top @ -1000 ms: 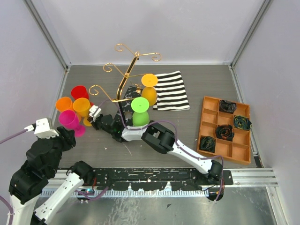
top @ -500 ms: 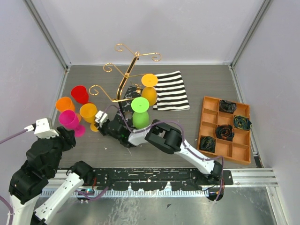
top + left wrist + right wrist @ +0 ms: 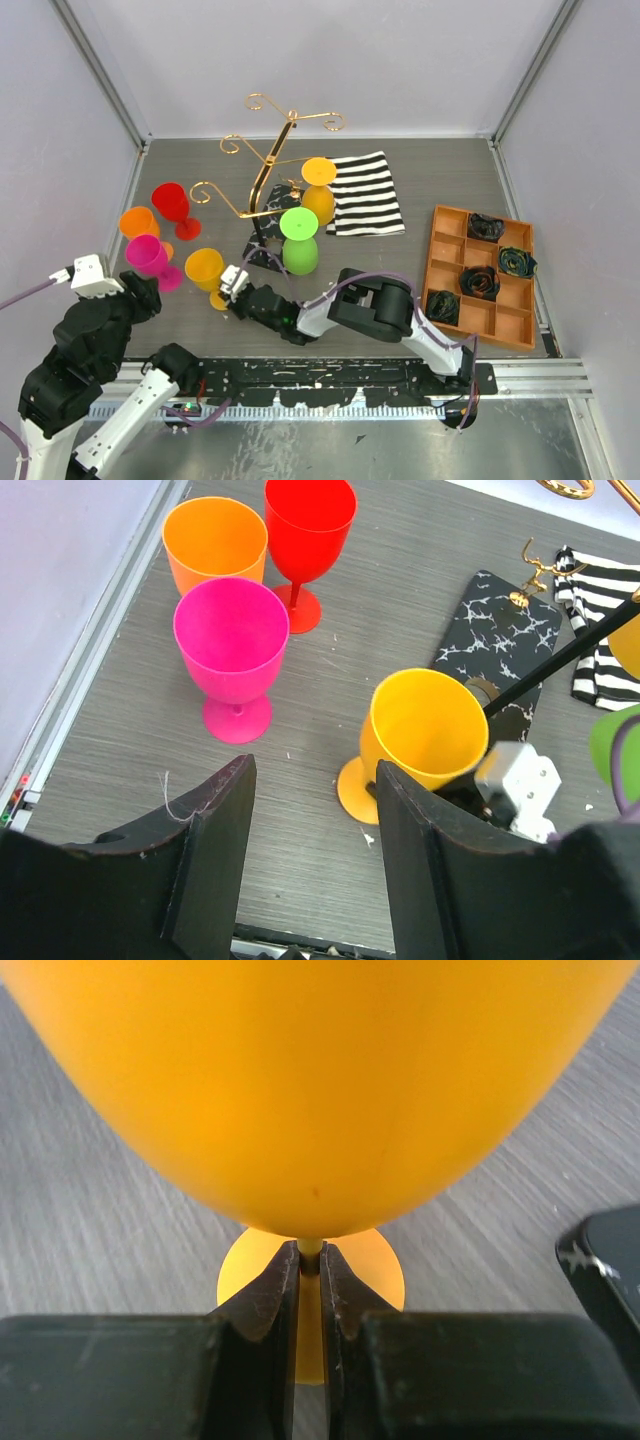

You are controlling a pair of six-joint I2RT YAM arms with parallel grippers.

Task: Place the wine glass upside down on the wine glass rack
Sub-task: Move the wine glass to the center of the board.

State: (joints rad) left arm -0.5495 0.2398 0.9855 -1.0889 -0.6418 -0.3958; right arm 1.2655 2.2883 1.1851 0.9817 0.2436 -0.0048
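Two fingers of the right tool (image 3: 310, 1260) are pinched together on the thin stem of the yellow wine glass (image 3: 425, 730), just beneath its bowl. The glass stands upright, mouth up, its foot low at the grey surface (image 3: 450, 180), near the marbled black base of the wine glass rack (image 3: 492, 630). A green glass (image 3: 298, 240) and a yellow-orange glass (image 3: 318, 190) sit inverted at the rack. The left tool (image 3: 312, 780) hovers close by, fingers apart and empty, with a pink glass (image 3: 232, 640), an orange glass (image 3: 215, 540) and a red glass (image 3: 310, 520) upright beyond it.
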